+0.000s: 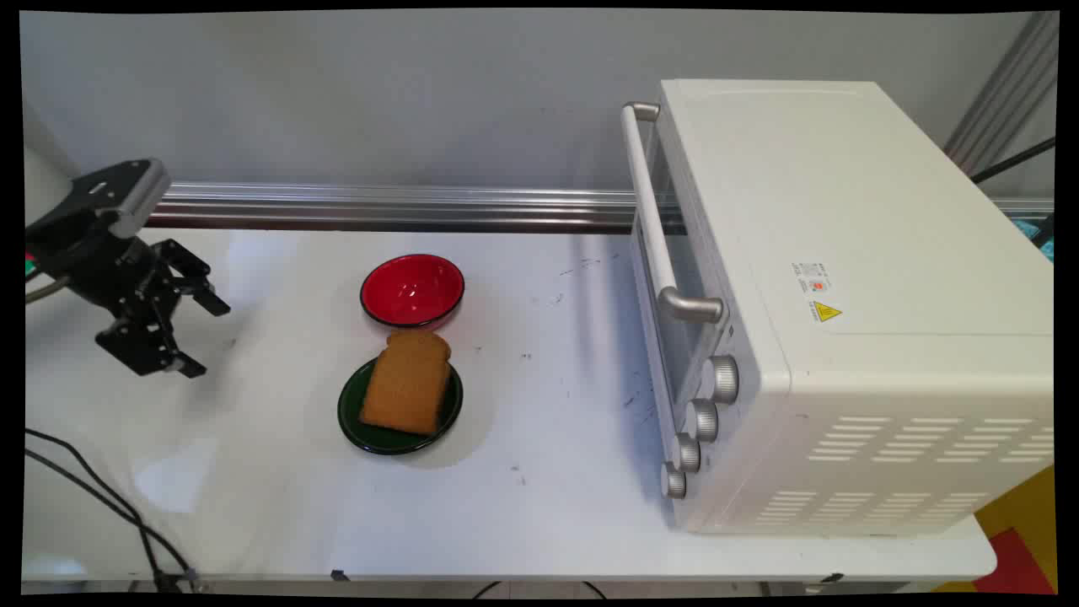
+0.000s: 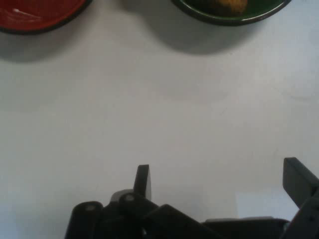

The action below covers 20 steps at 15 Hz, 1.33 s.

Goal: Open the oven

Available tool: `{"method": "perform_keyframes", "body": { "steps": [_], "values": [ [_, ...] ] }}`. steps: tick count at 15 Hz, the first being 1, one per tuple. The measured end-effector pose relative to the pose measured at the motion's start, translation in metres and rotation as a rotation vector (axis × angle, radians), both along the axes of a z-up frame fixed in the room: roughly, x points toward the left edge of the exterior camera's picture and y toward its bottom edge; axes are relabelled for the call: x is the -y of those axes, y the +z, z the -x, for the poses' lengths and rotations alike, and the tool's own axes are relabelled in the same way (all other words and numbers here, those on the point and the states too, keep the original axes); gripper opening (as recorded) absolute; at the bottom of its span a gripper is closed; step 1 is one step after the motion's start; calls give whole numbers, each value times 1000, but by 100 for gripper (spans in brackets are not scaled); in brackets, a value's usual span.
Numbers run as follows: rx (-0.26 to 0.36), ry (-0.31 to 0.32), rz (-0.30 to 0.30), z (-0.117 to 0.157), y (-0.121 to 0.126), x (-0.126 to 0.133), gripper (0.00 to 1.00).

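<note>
My black gripper (image 1: 205, 339) hangs at the table's left, open and empty, fingers pointing right. In the hand view my gripper (image 2: 219, 177) shows two fingers wide apart over bare table. A slice of brown bread (image 1: 407, 381) lies on a dark green plate (image 1: 352, 417) near the table's middle, to the gripper's right. Just behind it stands an empty red bowl (image 1: 412, 289). The hand view catches the red bowl (image 2: 35, 15) at top left and the green plate (image 2: 234, 17) with the bread (image 2: 224, 5) at the top edge.
A large white toaster oven (image 1: 826, 303) fills the table's right side, door shut, with a silver handle (image 1: 653, 202) and several knobs (image 1: 704, 417) facing left. Black cables (image 1: 101, 497) trail over the near left corner. A metal rail (image 1: 396, 206) runs along the back.
</note>
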State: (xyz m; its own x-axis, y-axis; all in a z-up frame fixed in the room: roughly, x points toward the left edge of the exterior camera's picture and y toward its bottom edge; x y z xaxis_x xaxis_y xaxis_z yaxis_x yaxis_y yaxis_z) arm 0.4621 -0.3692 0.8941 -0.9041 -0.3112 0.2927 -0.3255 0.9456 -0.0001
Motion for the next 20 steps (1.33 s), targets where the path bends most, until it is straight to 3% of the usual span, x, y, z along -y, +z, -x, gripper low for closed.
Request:
{"method": "perform_keyframes", "body": {
  "steps": [4, 8, 13, 20],
  "values": [
    [-20, 5, -4, 14, -2, 1, 100],
    [-100, 32, 5, 46, 12, 18, 100],
    [-194, 26, 27, 114, 42, 69, 100],
    [-298, -111, 26, 226, 86, 140, 100]
  ]
}}
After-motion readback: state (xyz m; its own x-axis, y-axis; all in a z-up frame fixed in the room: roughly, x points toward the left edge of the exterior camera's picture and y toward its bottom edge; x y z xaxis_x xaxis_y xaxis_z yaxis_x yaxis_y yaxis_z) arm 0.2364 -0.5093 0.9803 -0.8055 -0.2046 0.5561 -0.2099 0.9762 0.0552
